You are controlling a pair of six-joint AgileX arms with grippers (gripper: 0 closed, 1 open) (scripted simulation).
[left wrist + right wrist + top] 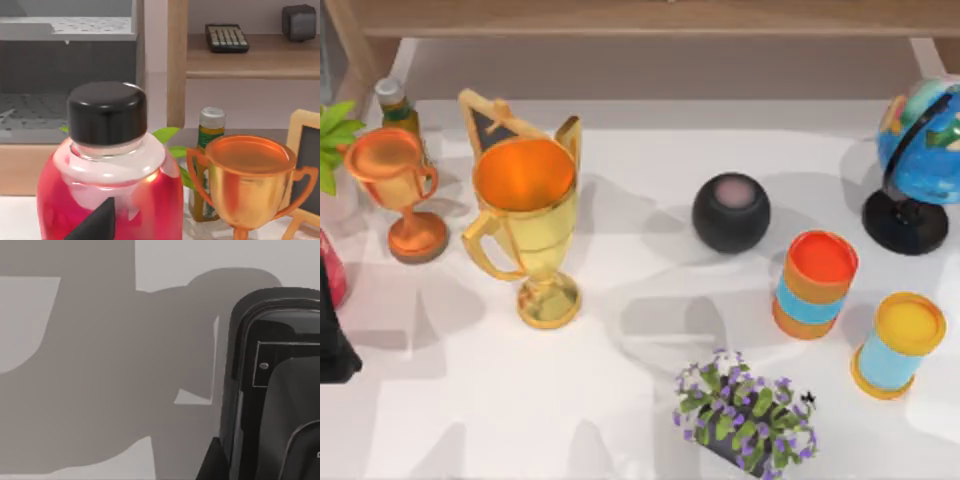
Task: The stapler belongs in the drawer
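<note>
In the right wrist view a black glossy body (272, 390) with a rounded end lies close up on a pale grey surface; it may be the stapler. A dark part of my right gripper (210, 465) shows right beside it. My left arm (335, 345) sits at the table's left edge, next to a red bottle (330, 265). The left wrist view has a dark tip of my left gripper (95, 225) in front of that red bottle (110, 200) with its black cap. Behind the bottle stands a grey cabinet (65, 55); I cannot tell whether it is the drawer.
On the table stand a small copper trophy (400, 190), a big gold trophy (525, 220), a black round speaker (731, 212), two orange and blue cans (815, 283) (900, 343), a globe (920, 160), a flowering plant (745, 415) and a green bottle (395, 110). A wooden shelf (250, 55) holds a calculator (226, 37).
</note>
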